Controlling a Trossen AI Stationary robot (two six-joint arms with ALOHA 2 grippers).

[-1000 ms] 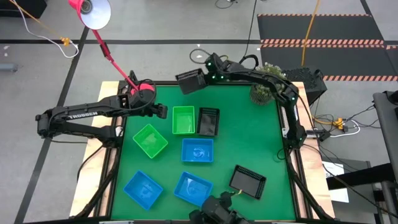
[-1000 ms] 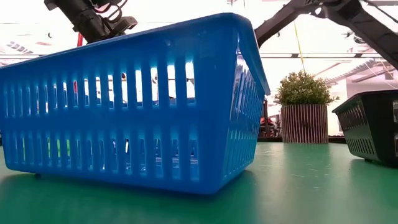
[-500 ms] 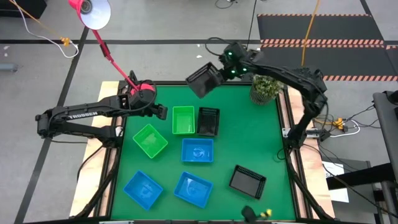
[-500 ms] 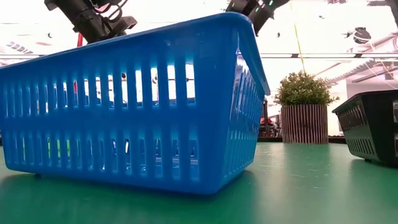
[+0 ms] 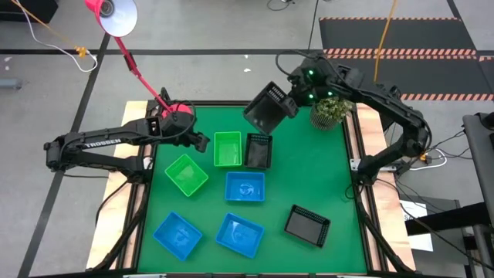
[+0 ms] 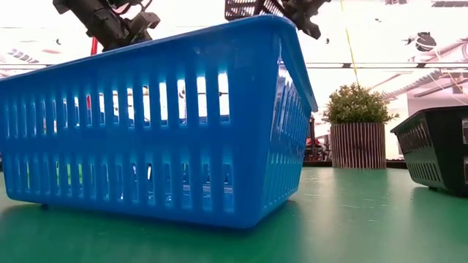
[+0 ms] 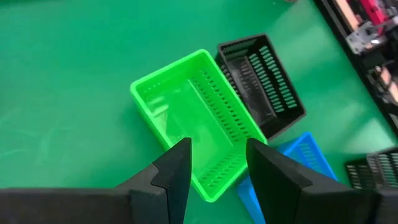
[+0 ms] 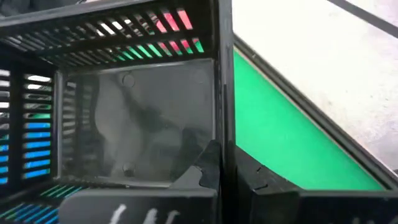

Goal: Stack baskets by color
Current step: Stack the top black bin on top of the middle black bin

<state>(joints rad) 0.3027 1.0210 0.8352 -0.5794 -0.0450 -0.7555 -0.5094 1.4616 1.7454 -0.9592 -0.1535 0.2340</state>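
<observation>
My right gripper [image 5: 288,103] is shut on a black basket [image 5: 270,109] and holds it in the air over the table's far edge; it also shows at the top of the low view [image 6: 248,7]. On the green table, a green basket [image 5: 227,149] stands next to a black basket [image 5: 258,150]. Nearer lie another green basket [image 5: 186,174], three blue baskets [image 5: 245,186] [image 5: 177,235] [image 5: 239,234] and a black one [image 5: 307,225]. My left gripper [image 7: 217,163] hovers open above the green basket's [image 7: 193,118] left side. My right gripper pinches one side wall of the black basket at its rim [image 8: 224,146], with one finger [image 8: 207,163] inside the basket and the other [image 8: 252,176] outside. The basket is lifted clear of the table and tilted, its open side turned toward the gripper.
A potted plant [image 5: 330,111] stands at the table's far right corner, close to my right arm. A pink desk lamp [image 5: 116,15] is clamped at the far left corner [image 5: 176,110]. Bare green mat [image 5: 324,177] lies on the right side.
My right gripper has risen and swung toward the table's right along the far edge, rolling as it went. The black basket it holds has come along, lifted higher and tipped further. My left gripper has stayed open in place.
</observation>
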